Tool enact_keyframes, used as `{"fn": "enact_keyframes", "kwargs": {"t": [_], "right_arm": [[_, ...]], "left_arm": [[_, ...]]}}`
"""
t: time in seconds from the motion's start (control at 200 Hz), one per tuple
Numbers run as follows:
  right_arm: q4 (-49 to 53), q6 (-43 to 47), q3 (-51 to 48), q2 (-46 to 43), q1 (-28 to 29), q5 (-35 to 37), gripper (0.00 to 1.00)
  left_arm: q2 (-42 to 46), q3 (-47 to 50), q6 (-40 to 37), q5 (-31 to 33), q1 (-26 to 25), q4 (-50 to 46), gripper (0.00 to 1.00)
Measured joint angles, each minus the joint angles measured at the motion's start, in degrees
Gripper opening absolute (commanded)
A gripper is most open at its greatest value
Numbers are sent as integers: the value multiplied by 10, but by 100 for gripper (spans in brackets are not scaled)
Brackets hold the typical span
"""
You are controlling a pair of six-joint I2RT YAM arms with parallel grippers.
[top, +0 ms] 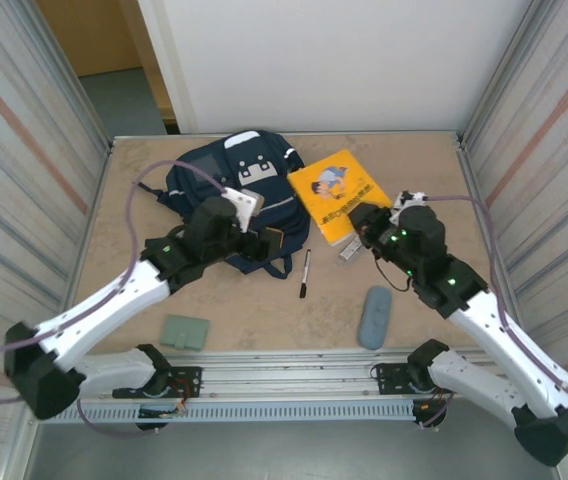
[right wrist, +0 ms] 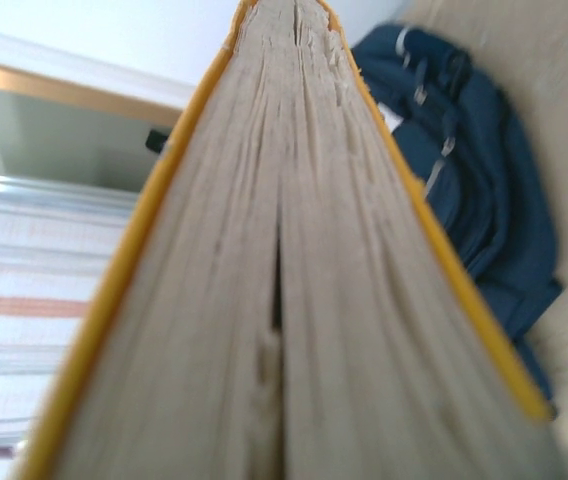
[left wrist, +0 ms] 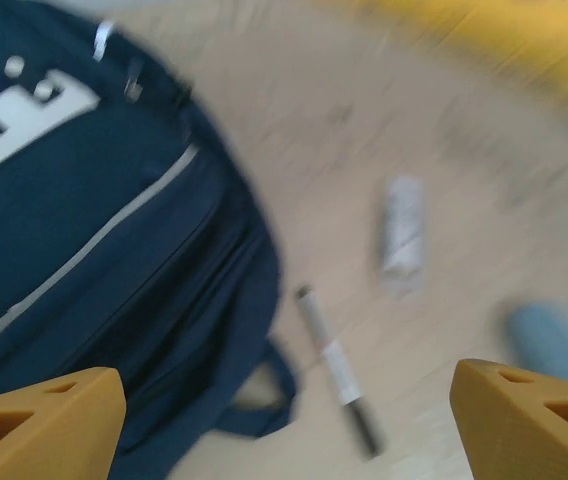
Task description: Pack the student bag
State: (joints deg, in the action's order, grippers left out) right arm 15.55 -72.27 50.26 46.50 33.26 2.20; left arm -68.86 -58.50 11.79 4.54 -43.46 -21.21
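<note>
Right gripper [top: 362, 222] is pinching the yellow book [top: 336, 192] by its near edge, at 1 o'clock from the centre of the table [top: 129, 290]. In the right wrist view the page block is running straight out from between the jaws. Left gripper [left wrist: 284, 388] is standing wide with nothing between its fingers, hovering over the bag's near-right corner.

Risks, as judged:
- The book is being held by one edge only. The pages are already gaping along the middle, so it could fan open, sag or slip during a lift.
- Nothing is holding the bag mouth. Soft fabric could fold under the book's corner, or the whole bag could slide toward 11 o'clock when pushed.
- The pen [top: 305, 272] and a small white item [top: 349, 250] are lying between book and bag, and a low sweep could drag them along.

The student bag [top: 226, 180] is lying flat and slack at 11 o'clock. It is navy with white patches and a thin light stripe, and a dark strap loop is trailing at its 5 o'clock edge. Zip state: cannot tell.
</note>
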Motion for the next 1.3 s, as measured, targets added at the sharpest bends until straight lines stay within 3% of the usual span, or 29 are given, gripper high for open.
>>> {"fn": "enact_keyframes", "kwargs": {"t": [0.155, 0.316, 0.626, 0.792, 0.897, 0.982, 1.097, 1.298], "right_arm": [[62, 43, 0, -47, -68, -26, 0], [107, 64, -2, -69, -85, -47, 0], [139, 85, -2, -78, -86, -70, 0], [141, 85, -4, -80, -89, -81, 0], [115, 82, -26, -91, -89, -97, 0], [105, 78, -46, -94, -89, -116, 0], [113, 81, -46, -72, -89, -141, 0], [128, 98, -53, -58, -89, -193, 0]], "left_arm": [[-123, -32, -108, 6, 38, -60, 83], [-193, -71, -177, -6, 85, -82, 83], [-346, -212, -228, -39, 109, -105, 83], [-412, -236, -236, -31, 113, -110, 85], [-440, -256, -230, -11, 112, -120, 66], [-448, -271, -227, 4, 112, -130, 27], [-447, -303, -224, 9, 108, -159, 0], [-417, -318, -229, 7, 103, -167, 0]]}}
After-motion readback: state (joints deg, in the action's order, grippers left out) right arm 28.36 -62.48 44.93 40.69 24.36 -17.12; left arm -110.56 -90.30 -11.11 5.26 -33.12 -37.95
